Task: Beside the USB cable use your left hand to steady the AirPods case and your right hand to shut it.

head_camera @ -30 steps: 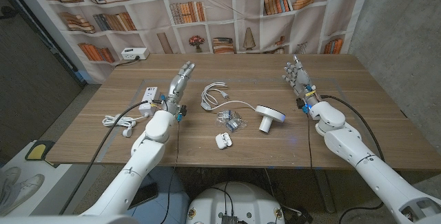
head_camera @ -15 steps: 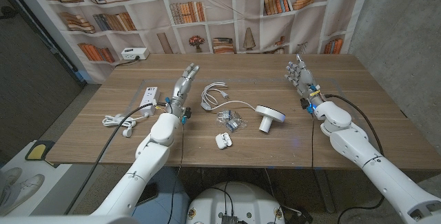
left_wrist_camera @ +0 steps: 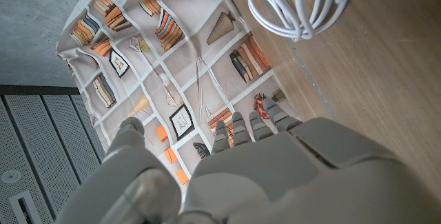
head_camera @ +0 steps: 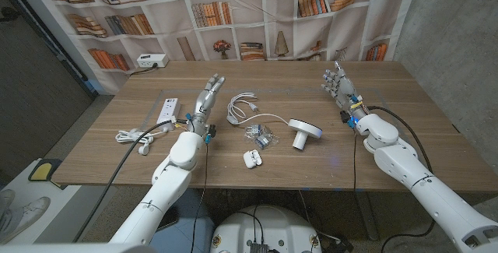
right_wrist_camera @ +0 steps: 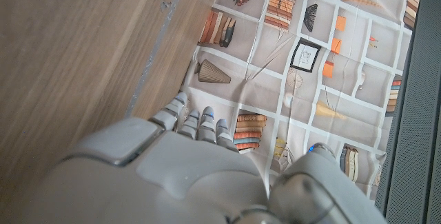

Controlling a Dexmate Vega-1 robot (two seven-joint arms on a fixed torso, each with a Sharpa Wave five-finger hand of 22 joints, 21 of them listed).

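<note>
From the head view, my left robot hand (head_camera: 207,95) is raised over the bench (head_camera: 405,121), fingers apart and reaching away from me, holding nothing. My right robot hand (head_camera: 338,88) is up on the far right side, also spread and empty, well apart from everything in the middle. The case (head_camera: 251,158) lies near the front edge, lid open (it looks small and white; I cannot make out more). Just behind it sits a small clear packet (head_camera: 260,135), and behind that the coiled cable (head_camera: 243,106), whose lead runs to a white puck (head_camera: 304,131) on the right. The case lies between my two arms, touched by neither hand. To the left of my left robot hand are a white power strip (head_camera: 166,110) and a loose white cord (head_camera: 134,136). A bookshelf backdrop (head_camera: 233,12) hangs behind the bench.

In the left wrist view, the palm side of my left robot hand (left_wrist_camera: 275,169) shows with its fingers (left_wrist_camera: 238,127) spread toward the backdrop (left_wrist_camera: 158,65); the cable (left_wrist_camera: 303,3) lies on the wood beyond them.

In the right wrist view, my right robot hand (right_wrist_camera: 186,176) points its fingers (right_wrist_camera: 200,124) at the backdrop (right_wrist_camera: 310,52), bare wood (right_wrist_camera: 76,52) beside it, nothing in its grasp.
</note>
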